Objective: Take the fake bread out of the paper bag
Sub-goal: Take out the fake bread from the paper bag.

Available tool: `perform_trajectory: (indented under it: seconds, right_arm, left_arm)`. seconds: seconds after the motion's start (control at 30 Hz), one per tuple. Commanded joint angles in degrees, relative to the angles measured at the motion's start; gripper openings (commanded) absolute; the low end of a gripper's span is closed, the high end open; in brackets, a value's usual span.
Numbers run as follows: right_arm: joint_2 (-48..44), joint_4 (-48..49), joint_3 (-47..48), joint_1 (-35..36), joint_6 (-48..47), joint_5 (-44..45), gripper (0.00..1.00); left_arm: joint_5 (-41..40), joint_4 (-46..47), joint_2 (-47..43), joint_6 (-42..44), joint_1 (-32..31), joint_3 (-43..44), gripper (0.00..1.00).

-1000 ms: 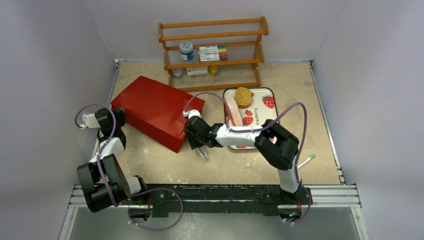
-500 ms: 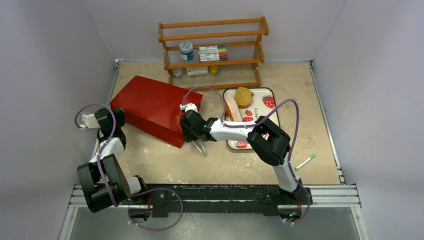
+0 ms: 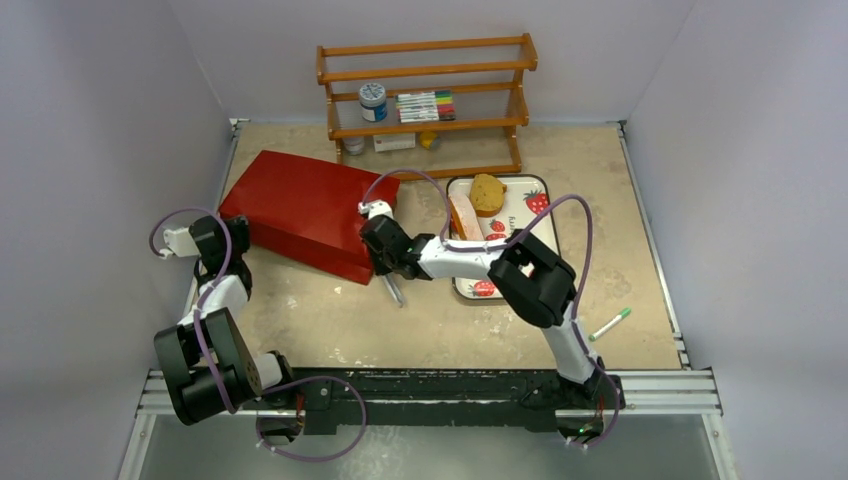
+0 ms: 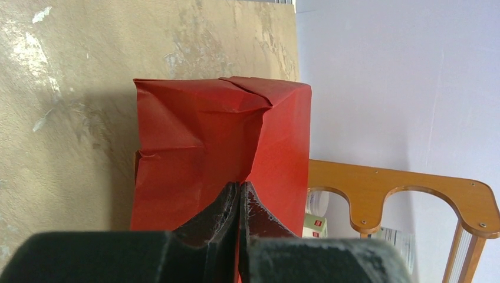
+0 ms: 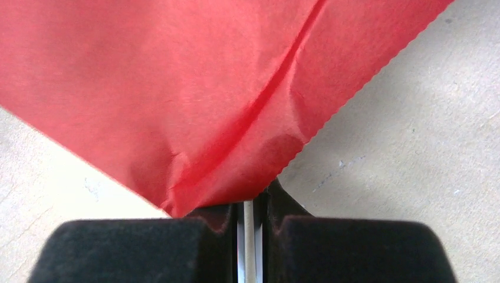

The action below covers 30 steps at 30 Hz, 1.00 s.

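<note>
Top view: paper bag [image 3: 300, 210] lies flat, red side up, slantwise on left half of table [image 3: 580, 160], one end toward far left corner. Right gripper [image 3: 392, 290] at bag's near right corner. Left gripper [image 3: 228, 232] just beside bag's left end. Tray [image 3: 548, 200] right of bag, toward far edge; fake bread [image 3: 488, 193] on its far end. Rack [image 3: 425, 100] along far edge. Green pen [image 3: 610, 324] near right edge.

Left wrist: jaws pressed together, crumpled bag end just beyond tips; pinch on paper unclear.

Right wrist: jaws narrow, clamped on bag's corner beside serrated rim.

walls [image 3: 120, 100]: pale lilac | tabletop [image 3: 600, 200]: mottled beige | wooden rack [image 3: 425, 47]: rear
</note>
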Motion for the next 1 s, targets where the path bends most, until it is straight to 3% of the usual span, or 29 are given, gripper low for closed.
perform_trajectory:
  seconds: [0.0,0.47,0.97]
  right_arm:
    - [-1.82,-6.32,-5.23,-0.7,1.32,0.62,0.0]
    - [-20.23,-17.05,-15.5,-0.42,4.69,-2.33,0.0]
    - [-34.1,-26.81,-17.02,1.79,8.54,-1.43,0.0]
  left_arm:
    - [-0.93,2.58,-1.08,-0.25,0.33,0.22,0.0]
    - [-5.92,0.98,-1.58,-5.45,0.33,0.33,0.0]
    - [-8.89,0.52,-1.37,-7.03,0.25,0.14,0.0]
